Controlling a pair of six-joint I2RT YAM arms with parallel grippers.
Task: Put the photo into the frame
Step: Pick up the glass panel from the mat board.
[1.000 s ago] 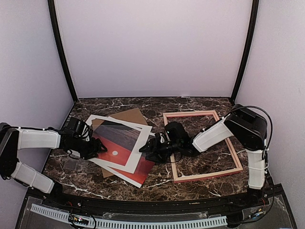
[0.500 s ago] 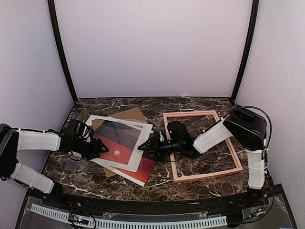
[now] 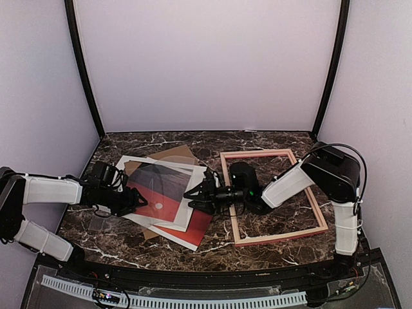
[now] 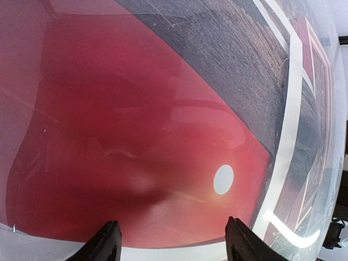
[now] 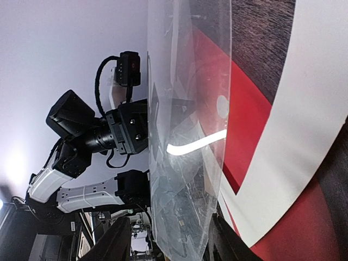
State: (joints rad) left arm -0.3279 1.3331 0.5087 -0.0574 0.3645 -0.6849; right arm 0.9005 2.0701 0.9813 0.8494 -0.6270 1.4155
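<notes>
The photo [image 3: 164,187], a red sunset print with a white border, lies left of centre on the table. A clear sheet [image 5: 185,163] lies over it, its right edge raised. My right gripper [image 3: 192,195] is at that edge. It is open [image 5: 171,242], and the sheet's edge stands between its fingers, with a gap at the left finger [image 5: 117,242]. My left gripper [image 3: 135,201] is open low over the photo's left part. In its wrist view the fingers [image 4: 106,244] are spread wide above the red print [image 4: 136,136]. The frame [image 3: 280,235], pink wood, lies flat at the right.
A second red print [image 3: 193,228] pokes out under the photo at the front. Brown cardboard [image 3: 177,156] shows behind the prints. My right arm [image 3: 286,183] reaches across the frame. Black posts [image 3: 80,64] and pale walls close in the marble table [image 3: 129,248].
My right gripper has slid left to the sheet's right edge and its fingers have narrowed a little. The sheet's right edge has risen. The left arm has barely moved.
</notes>
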